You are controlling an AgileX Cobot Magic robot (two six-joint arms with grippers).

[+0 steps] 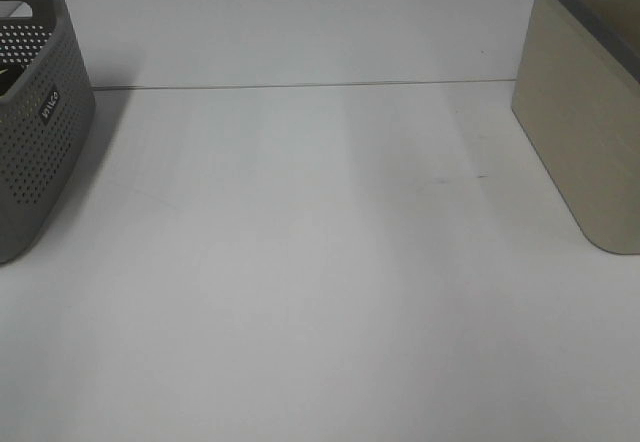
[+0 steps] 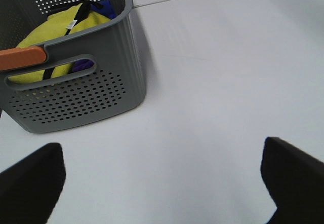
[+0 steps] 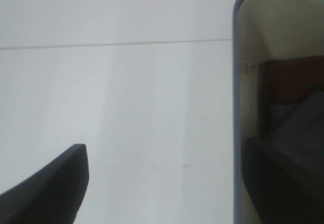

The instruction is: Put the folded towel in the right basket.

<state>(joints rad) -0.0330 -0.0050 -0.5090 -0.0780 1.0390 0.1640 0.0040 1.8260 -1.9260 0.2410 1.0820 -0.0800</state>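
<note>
The right basket (image 1: 585,112) is beige with a grey rim and stands at the table's right edge. In the right wrist view its inside (image 3: 263,41) holds a folded grey-blue towel (image 3: 298,127) lying against a brown cloth (image 3: 293,79). My right gripper (image 3: 167,188) is open and empty, with one finger over the table and the other over the basket's opening. My left gripper (image 2: 162,183) is open and empty above the bare table, near the grey basket. Neither gripper shows in the exterior high view.
A grey perforated basket (image 1: 35,112) stands at the table's left edge. In the left wrist view this basket (image 2: 76,97) holds a yellow cloth (image 2: 55,26), blue and purple items, and an orange piece at its handle. A seam line crosses the table's back.
</note>
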